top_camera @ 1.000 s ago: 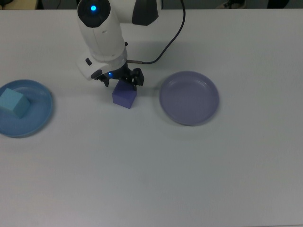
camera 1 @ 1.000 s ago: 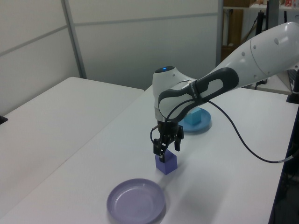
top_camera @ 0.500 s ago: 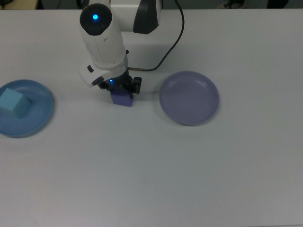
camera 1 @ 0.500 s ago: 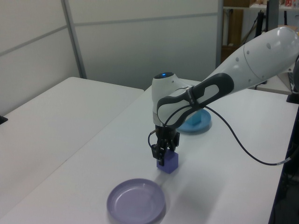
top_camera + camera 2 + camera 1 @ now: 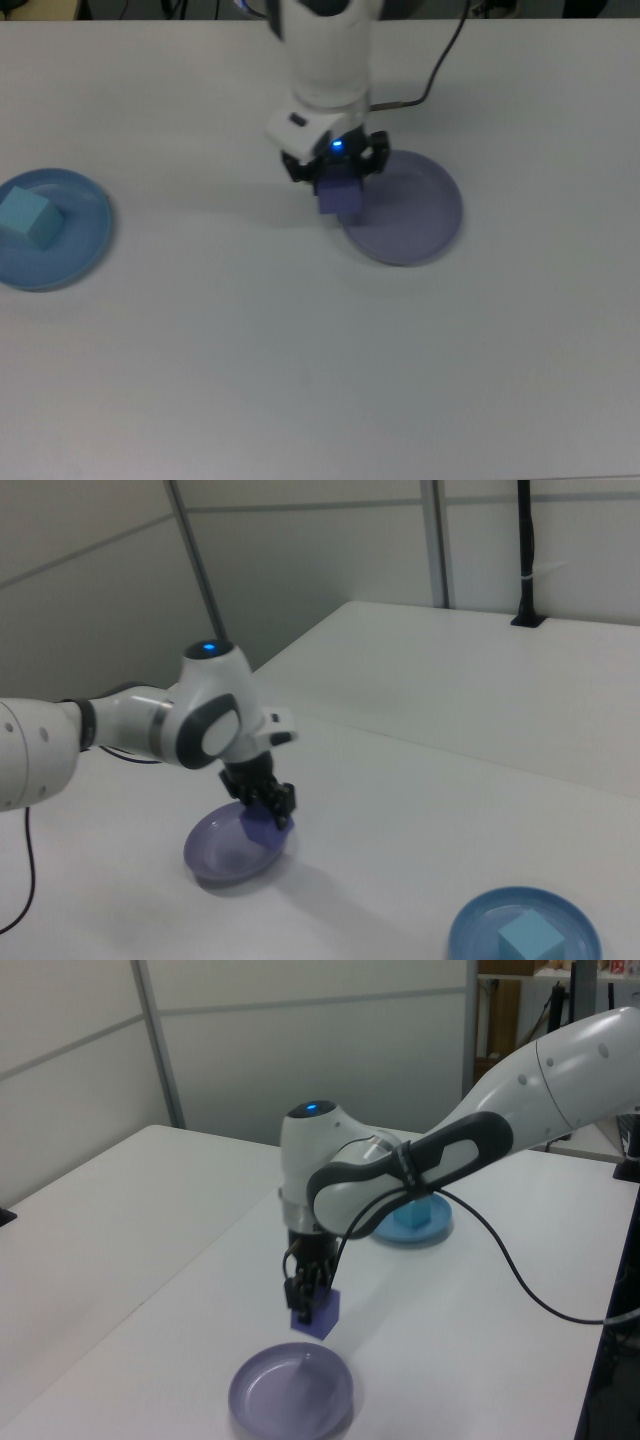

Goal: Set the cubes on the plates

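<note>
Violet-blue foam cube (image 5: 341,196) hangs pinched in the white arm's two-finger gripper (image 5: 335,172), clear of the table, over the near rim of the pale lavender round plate (image 5: 415,215); the plate's middle lies toward the top view's right.

I see a plain white table (image 5: 300,360) filling the top view. In the left view, grey wall panels (image 5: 300,1050) stand behind it, with wooden shelving (image 5: 510,1010) at upper right.
</note>
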Robot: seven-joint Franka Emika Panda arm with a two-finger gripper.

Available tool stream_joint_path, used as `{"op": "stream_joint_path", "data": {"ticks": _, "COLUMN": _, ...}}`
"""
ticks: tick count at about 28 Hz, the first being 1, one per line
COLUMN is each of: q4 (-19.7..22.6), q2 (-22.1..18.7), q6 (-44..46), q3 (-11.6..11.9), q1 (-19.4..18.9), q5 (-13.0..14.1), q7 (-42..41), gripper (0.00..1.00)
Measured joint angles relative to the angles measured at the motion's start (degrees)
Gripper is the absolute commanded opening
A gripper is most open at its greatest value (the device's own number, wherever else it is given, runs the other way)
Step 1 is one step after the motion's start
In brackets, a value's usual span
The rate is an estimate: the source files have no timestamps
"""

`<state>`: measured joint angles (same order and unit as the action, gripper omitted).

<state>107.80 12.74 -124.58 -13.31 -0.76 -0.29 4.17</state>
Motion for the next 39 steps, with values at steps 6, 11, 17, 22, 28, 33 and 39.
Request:
{"op": "stream_joint_path", "data": {"ticks": 6, "q4": -1.0, "q2": 1.2, "q6": 0.0, "q3": -0.6, "q1": -5.3, "q5": -5.6, "q7": 6.7, "gripper": 0.43}}
{"op": "stream_joint_path", "data": {"ticks": 11, "q4": -1.4, "q2": 3.8, "q6": 0.0, "q3": -0.6, "q1": -7.2, "q5": -8.8, "q7": 10.1, "gripper": 0.88}}
{"op": "stream_joint_path", "data": {"ticks": 17, "q4": -2.3, "q2": 5.3, "q6": 0.0, "q3": -0.6, "q1": -7.6, "q5": -9.2, "q7": 10.4, "gripper": 1.0}}
{"op": "stream_joint_path", "data": {"ticks": 22, "q4": -3.2, "q2": 4.7, "q6": 0.3, "q3": -0.6, "q1": -7.6, "q5": -9.2, "q7": 10.4, "gripper": 1.0}}
{"op": "stream_joint_path", "data": {"ticks": 28, "q4": -4.5, "q2": -0.4, "q6": 6.7, "q3": -0.1, "q1": -6.5, "q5": -9.2, "q7": 10.9, "gripper": 1.0}}
{"op": "stream_joint_path", "data": {"ticks": 33, "q4": -4.9, "q2": -7.4, "q6": 13.9, "q3": 0.1, "q1": -2.7, "q5": -9.2, "q7": 11.0, "gripper": 1.0}}
{"op": "stream_joint_path", "data": {"ticks": 39, "q4": -5.3, "q2": -14.2, "q6": 20.3, "q3": 2.9, "q1": 1.6, "q5": -8.3, "q7": 10.8, "gripper": 1.0}}
